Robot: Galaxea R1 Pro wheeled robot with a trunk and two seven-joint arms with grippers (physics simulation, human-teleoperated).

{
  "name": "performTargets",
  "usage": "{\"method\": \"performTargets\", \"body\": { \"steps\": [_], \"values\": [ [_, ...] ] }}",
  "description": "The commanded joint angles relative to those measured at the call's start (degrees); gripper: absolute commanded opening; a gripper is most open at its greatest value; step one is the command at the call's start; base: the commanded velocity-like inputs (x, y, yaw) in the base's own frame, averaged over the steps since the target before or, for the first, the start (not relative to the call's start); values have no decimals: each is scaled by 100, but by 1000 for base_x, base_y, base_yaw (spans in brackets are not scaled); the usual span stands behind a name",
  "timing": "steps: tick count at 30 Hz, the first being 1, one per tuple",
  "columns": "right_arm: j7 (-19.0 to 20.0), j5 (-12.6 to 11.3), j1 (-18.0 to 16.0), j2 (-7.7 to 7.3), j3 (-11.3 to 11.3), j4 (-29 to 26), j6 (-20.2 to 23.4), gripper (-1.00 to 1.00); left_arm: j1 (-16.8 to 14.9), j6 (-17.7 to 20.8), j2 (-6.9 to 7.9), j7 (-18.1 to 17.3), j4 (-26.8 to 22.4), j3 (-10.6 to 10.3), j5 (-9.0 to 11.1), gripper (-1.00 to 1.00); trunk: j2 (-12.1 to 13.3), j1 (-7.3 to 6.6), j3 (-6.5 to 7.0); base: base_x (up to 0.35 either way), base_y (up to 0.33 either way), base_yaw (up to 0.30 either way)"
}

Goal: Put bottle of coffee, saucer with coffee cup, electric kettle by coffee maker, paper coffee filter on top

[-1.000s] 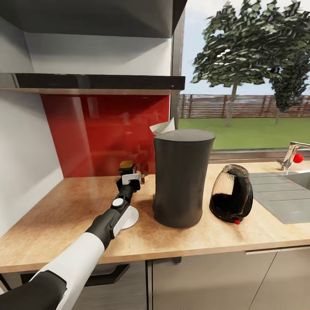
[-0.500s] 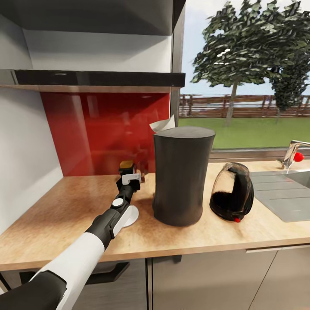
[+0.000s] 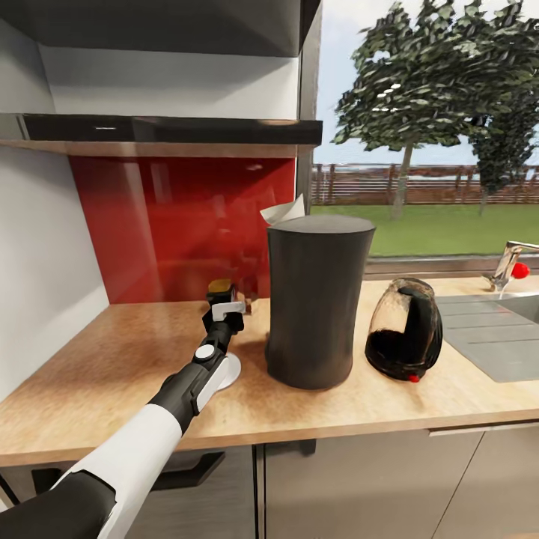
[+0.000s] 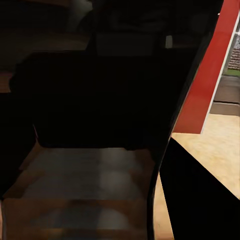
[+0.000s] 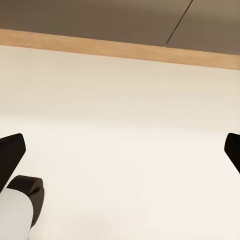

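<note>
While looking down over the kitchen, finds the light tan speckled wooden counter (image 3: 112,359) running under a thin glossy black wall shelf (image 3: 172,129). Carries, at its middle, the tall matte dark-grey tapered coffee maker (image 3: 318,299). Holds, just beside that on the sink side, the rounded clear-glass electric kettle (image 3: 404,329) with black handle. Shows the small flat white saucer (image 3: 227,372) on the other side, near the maker's base and half hidden under the left arm. Places the left claw (image 3: 224,313) right against the slim black tan-capped coffee bottle (image 3: 221,285) by the red backsplash; cannot tell whether gripping. Sets the white paper filter (image 3: 284,212) atop the maker's rear edge. Spreads the right claw (image 5: 120,150) wide, holding nothing.
</note>
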Motion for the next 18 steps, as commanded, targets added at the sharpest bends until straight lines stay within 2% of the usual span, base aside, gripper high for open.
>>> {"method": "performTargets", "body": {
  "steps": [1, 5, 10, 14, 18],
  "values": [
    [29, 59, -3, 5, -43, -8, -35, 100, -8, -27, 4, 35, 4, -38, 44, -100, -45, 23, -23, 0, 0, 0],
    [28, 59, -3, 6, -43, -8, -35, 100, -8, -27, 4, 35, 4, -39, 42, -100, -205, 111, -95, 0, 0, 0],
    [28, 62, -3, 7, -43, -8, -35, 100, -8, -27, 4, 35, 4, -38, 44, -100, -205, 111, -95, 0, 0, 0],
    [26, 62, -3, 7, -43, -8, -35, 100, -8, -27, 4, 35, 4, -38, 41, -100, -366, 198, -167, 0, 0, 0],
    [27, 60, -3, 7, -43, -8, -35, 100, -8, -27, 4, 35, 4, -38, 45, -100, -366, 198, -167, 0, 0, 0]
  ]
}}
